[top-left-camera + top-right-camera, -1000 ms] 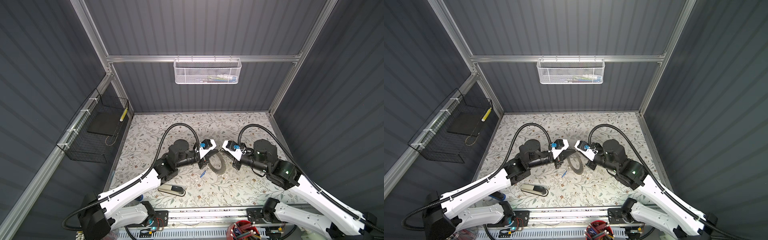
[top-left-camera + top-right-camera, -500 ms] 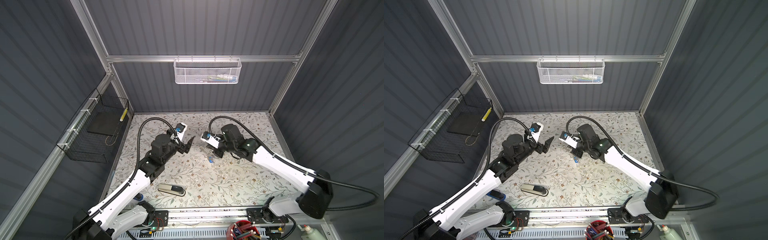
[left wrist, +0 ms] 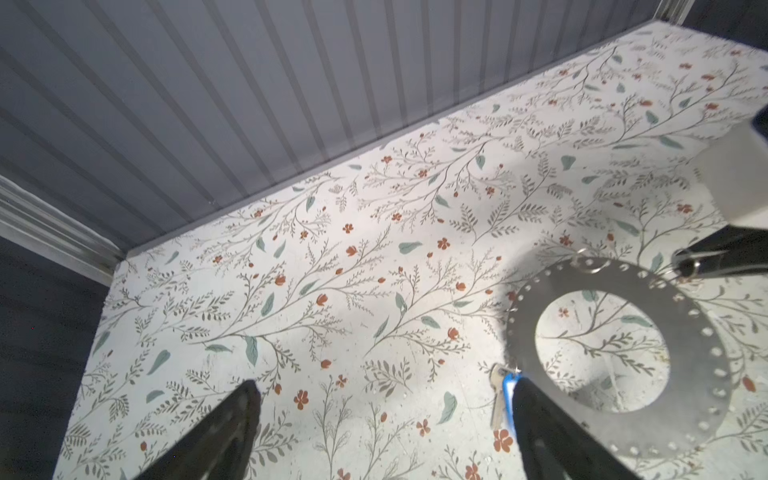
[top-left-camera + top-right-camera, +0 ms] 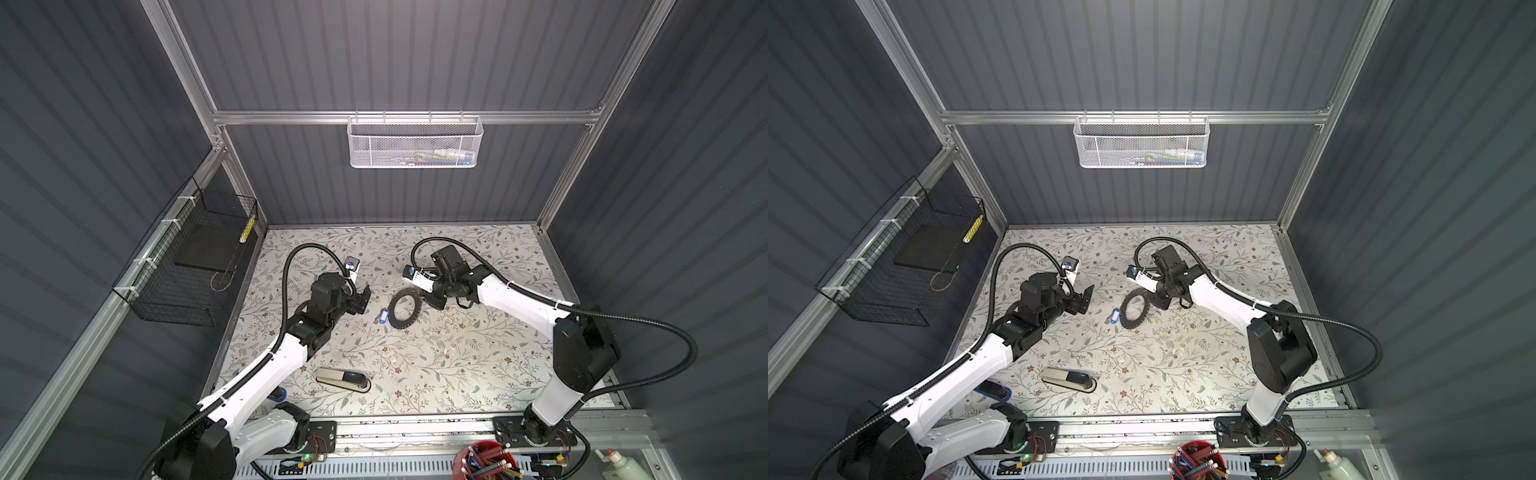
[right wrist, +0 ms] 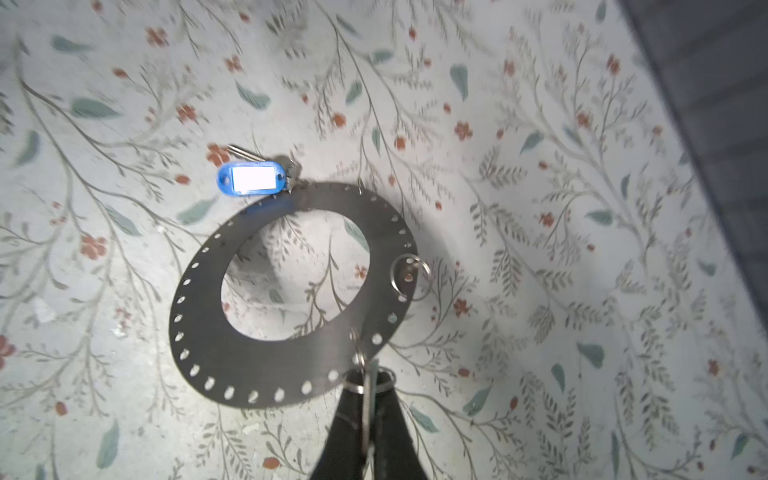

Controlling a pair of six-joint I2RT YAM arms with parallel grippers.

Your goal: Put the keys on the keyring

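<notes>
The keyring (image 4: 405,309) (image 4: 1133,309) is a wide grey metal disc with small holes round its band (image 5: 249,365) (image 3: 706,374). It sits tilted over the floral table. The blue-tagged key (image 4: 382,315) (image 4: 1113,318) (image 5: 251,178) lies beside the keyring, its ring end touching the band's edge. My left gripper (image 4: 361,301) (image 3: 384,386) is open and empty, left of the blue-tagged key (image 3: 495,399). My right gripper (image 4: 432,298) (image 5: 368,376) is shut on a thin pale key piece seen edge-on. That piece's small wire ring sits at the keyring's band.
A loose split ring (image 5: 409,272) hangs in another hole of the band. A grey-and-black stapler (image 4: 343,379) lies near the front edge. A black wire basket (image 4: 195,266) hangs on the left wall, a white mesh basket (image 4: 413,143) on the back wall.
My left gripper has opened and drawn back to the left, leaving the blue-tagged key by the keyring. Both arms have shifted toward the back wall, the right one staying shut.
</notes>
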